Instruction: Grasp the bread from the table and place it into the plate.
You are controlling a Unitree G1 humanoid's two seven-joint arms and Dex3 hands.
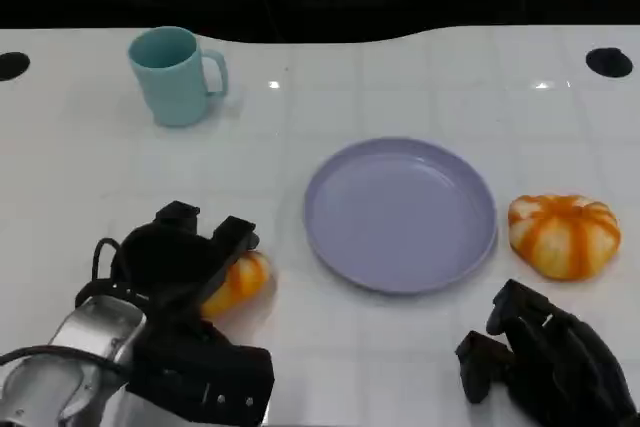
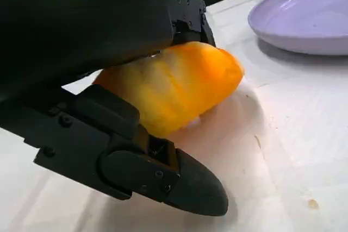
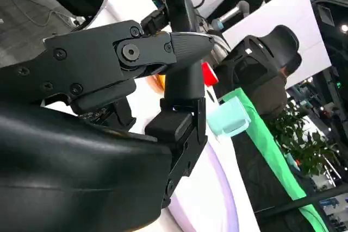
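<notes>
An orange-yellow bread roll [image 1: 240, 282] lies on the white table to the left of the lavender plate [image 1: 400, 215]. My left hand [image 1: 180, 259] is closing around it; in the left wrist view the roll [image 2: 174, 88] sits between the fingers [image 2: 185, 12] and the thumb [image 2: 136, 161], low on the table surface. The plate [image 2: 310, 20] holds nothing. A second, round orange-and-white striped bread [image 1: 563, 234] rests just right of the plate. My right hand [image 1: 545, 359] is near the front edge below that bread, its fingers [image 3: 136, 58] apart and holding nothing.
A teal mug [image 1: 175, 75] stands at the back left, also visible in the right wrist view as the mug [image 3: 231, 118]. Dark round holes [image 1: 608, 61] mark the table's far corners. The table's far edge meets a black background.
</notes>
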